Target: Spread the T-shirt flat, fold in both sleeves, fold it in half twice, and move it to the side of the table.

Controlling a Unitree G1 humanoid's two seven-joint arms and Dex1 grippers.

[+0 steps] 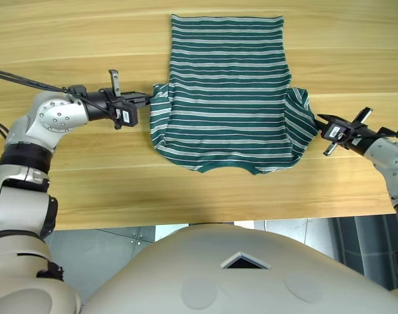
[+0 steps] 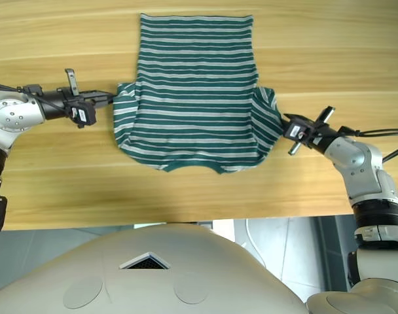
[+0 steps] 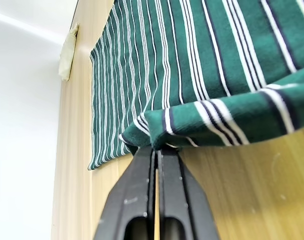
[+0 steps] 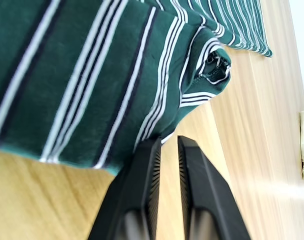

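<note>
A green T-shirt (image 1: 228,85) with white and dark stripes lies on the wooden table (image 1: 68,39), hem at the far side and collar toward me. Both sleeves are bunched in against the body. My left gripper (image 1: 148,99) is raised a little above the table at the left sleeve (image 3: 212,120), and the left wrist view shows its fingers (image 3: 142,180) pressed together on the sleeve's edge. My right gripper (image 1: 319,122) sits at the right sleeve (image 4: 202,65), its fingertips (image 4: 147,165) a narrow gap apart with the fabric's edge beside the left finger, not between the tips.
Bare wood stretches to the left and right of the shirt and along the near edge (image 1: 186,219). A small beige pad (image 3: 68,52) sticks to the table's far edge.
</note>
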